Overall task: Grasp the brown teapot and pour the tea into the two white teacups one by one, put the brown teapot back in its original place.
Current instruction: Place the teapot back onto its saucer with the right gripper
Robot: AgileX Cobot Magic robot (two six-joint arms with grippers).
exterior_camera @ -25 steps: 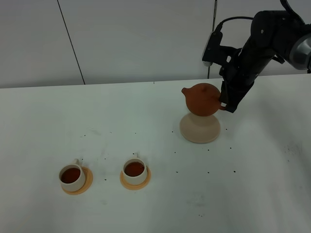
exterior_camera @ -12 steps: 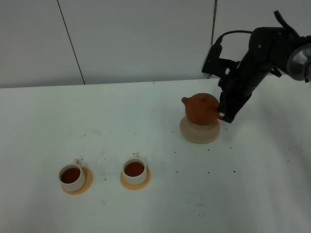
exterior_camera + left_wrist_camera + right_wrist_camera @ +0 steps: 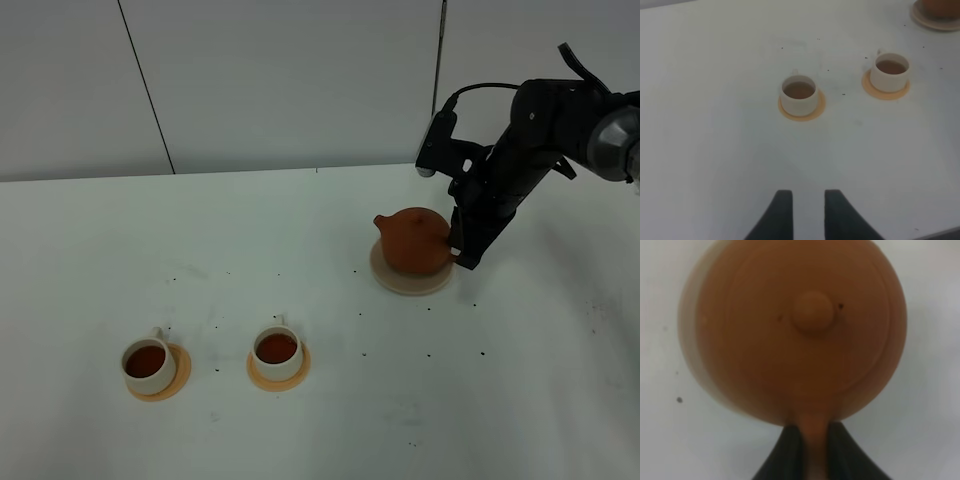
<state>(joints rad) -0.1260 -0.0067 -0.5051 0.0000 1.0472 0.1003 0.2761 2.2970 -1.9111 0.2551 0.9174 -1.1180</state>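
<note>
Change since earlier frames: brown teapot (image 3: 415,241) has come down from above the beige disc coaster (image 3: 411,278) and now sits on it; the right arm has lowered with it.

Near, left cup: white teacup (image 3: 146,363) on an orange-tan coaster (image 3: 178,381), filled with dark tea (image 3: 146,358).

Near, right cup: second white teacup (image 3: 277,352) on its own orange-tan coaster (image 3: 297,372), also holding tea; the two cups stand apart, side by side.

Left gripper (image 3: 807,210): seen only in its wrist view, hovering above the bare white table (image 3: 300,250) short of the cups; fingers slightly apart with nothing between them.

Middle distance: teapot upright on the disc, spout pointing toward the cups' side, lid knob (image 3: 813,311) on top.

Right gripper (image 3: 814,447): fingers clamped on the teapot's loop handle (image 3: 813,426), one on either side, at the side of the pot away from the spout.

Far: dark right arm (image 3: 520,150) reaching down from the upper right; pale wall panels (image 3: 290,80) behind the table.
</note>
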